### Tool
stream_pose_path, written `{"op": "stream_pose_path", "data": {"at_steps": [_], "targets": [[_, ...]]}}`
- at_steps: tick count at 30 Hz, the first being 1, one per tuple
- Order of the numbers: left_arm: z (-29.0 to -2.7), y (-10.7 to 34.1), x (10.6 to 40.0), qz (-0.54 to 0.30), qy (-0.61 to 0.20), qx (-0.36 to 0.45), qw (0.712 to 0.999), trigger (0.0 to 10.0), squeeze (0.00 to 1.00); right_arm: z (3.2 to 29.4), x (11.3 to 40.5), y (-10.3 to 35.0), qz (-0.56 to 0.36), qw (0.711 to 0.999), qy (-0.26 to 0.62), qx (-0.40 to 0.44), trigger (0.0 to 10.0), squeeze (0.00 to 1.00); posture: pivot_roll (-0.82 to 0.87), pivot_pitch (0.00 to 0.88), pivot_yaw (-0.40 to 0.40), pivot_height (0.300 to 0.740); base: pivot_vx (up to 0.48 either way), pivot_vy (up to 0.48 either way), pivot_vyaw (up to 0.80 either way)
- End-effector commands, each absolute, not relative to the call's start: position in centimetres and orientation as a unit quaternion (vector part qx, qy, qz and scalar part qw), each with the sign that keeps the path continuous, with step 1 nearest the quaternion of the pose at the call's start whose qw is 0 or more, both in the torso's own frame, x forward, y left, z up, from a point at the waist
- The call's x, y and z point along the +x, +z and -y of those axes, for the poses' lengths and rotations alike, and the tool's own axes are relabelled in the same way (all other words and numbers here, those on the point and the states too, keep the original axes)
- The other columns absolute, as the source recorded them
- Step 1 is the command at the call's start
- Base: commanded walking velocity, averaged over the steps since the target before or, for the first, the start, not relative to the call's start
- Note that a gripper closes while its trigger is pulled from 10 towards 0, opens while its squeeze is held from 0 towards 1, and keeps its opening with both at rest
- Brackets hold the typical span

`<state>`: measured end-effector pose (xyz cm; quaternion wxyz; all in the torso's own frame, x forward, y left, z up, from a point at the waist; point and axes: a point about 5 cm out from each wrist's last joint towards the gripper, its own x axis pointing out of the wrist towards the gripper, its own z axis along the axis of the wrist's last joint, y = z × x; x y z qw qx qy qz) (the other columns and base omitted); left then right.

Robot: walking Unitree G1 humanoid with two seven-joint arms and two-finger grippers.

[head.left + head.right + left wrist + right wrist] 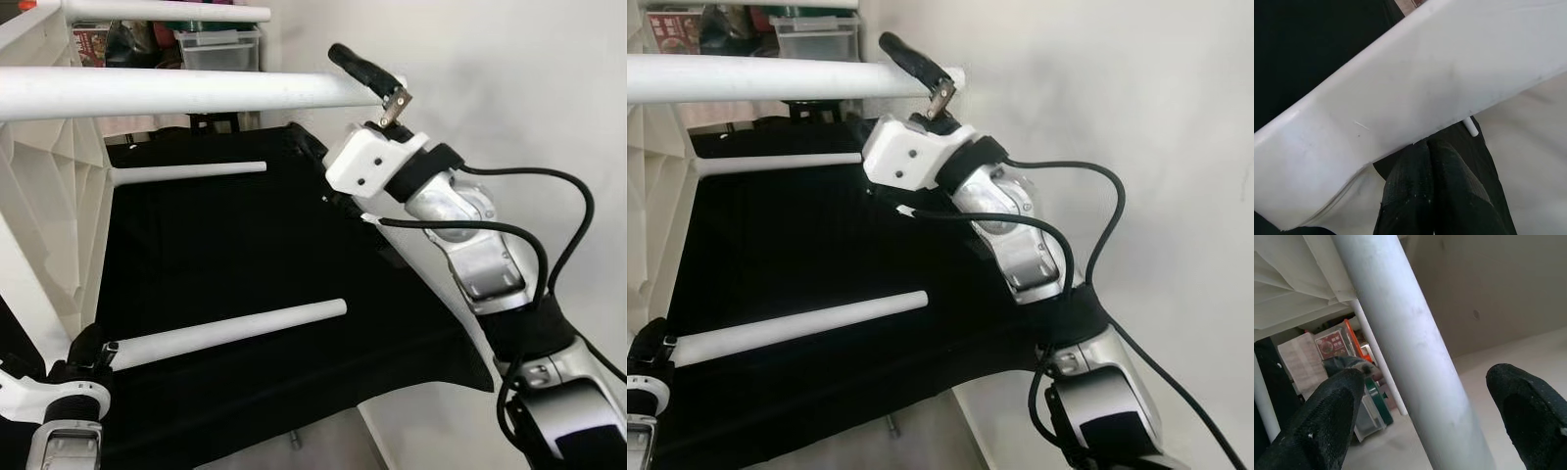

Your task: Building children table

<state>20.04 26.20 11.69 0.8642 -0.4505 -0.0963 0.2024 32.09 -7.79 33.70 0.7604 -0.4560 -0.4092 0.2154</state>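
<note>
My right gripper [1425,421] has its two black fingers [1327,416] spread wide apart, one on each side of the second white table leg [186,91] from the top, with daylight between each pad and the tube, so nothing is clamped. In the head views one finger [364,70] pokes up past the far end of that leg, right at its tip, and the white wrist housing [374,160] sits just under it. The right arm [470,235] reaches up and forward from the lower right, elbow bent, black cables [549,225] looping beside it. That side gives me plain pale wall [509,88] and open room beyond the leg's end. My left gripper [1437,191] has its fingers pressed together, tips against the underside edge of a broad white part of the table [1415,93]; I cannot tell whether they pinch anything. The left wrist [69,401] sits low at the bottom left, just beside the base of the lowest leg [235,331]. The upturned white children's table [54,196] stands on edge at the left, ribbed underside facing me, legs pointing right over a black cloth [255,255]; a middle leg [191,172] lies between. The cloth's ragged edge ends near pale floor [323,446]. Boxes and a clear bin [220,44] crowd the far top.
</note>
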Motion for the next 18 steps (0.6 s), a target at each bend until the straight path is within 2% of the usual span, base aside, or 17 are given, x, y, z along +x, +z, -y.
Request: {"op": "stream_pose_path", "data": {"at_steps": [1,5,6,7,8,11,12,18], "targets": [[-26.3,11.0,20.1,0.096,0.219,-0.471,0.849,0.0,0.0,7.4,32.4,33.6,0.395,0.76,0.22,-0.466,10.0,0.0,-0.23,0.0,-0.075,0.74,0.0,0.0,0.0],[-26.4,11.0,20.2,0.099,0.22,-0.475,0.847,0.0,0.0,7.5,32.5,33.6,0.388,0.76,0.217,-0.474,10.0,0.0,-0.23,0.0,-0.077,0.74,0.0,0.0,0.0],[-26.5,11.0,20.3,0.1,0.22,-0.477,0.845,3.8,0.0,7.6,32.6,33.6,0.383,0.761,0.215,-0.478,10.0,0.0,-0.24,0.0,-0.078,0.74,0.0,0.0,0.0],[-26.5,11.0,20.3,0.1,0.22,-0.477,0.845,3.8,0.0,7.6,32.6,33.6,0.383,0.761,0.215,-0.478,10.0,0.0,-0.24,0.0,-0.078,0.74,0.0,0.0,0.0],[-26.6,11.0,20.3,0.102,0.22,-0.478,0.844,10.0,0.0,7.8,32.7,33.5,0.377,0.761,0.212,-0.484,8.0,0.0,-0.24,0.0,-0.078,0.74,0.0,0.0,0.0],[-26.7,11.0,20.4,0.104,0.22,-0.48,0.843,10.0,0.0,7.9,32.8,33.5,0.373,0.761,0.211,-0.487,8.0,0.0,-0.24,0.0,-0.078,0.74,0.0,0.0,0.0],[-26.8,11.1,20.5,0.107,0.221,-0.481,0.841,10.0,0.0,8.0,32.9,33.5,0.368,0.763,0.207,-0.49,0.0,0.0,-0.24,0.0,-0.079,0.74,0.0,0.0,0.0],[-27.4,11.2,20.9,0.115,0.222,-0.489,0.836,10.0,0.0,8.3,32.9,33.6,0.359,0.769,0.198,-0.491,0.0,0.0,-0.25,0.0,-0.078,0.74,0.0,0.0,0.0]]}}
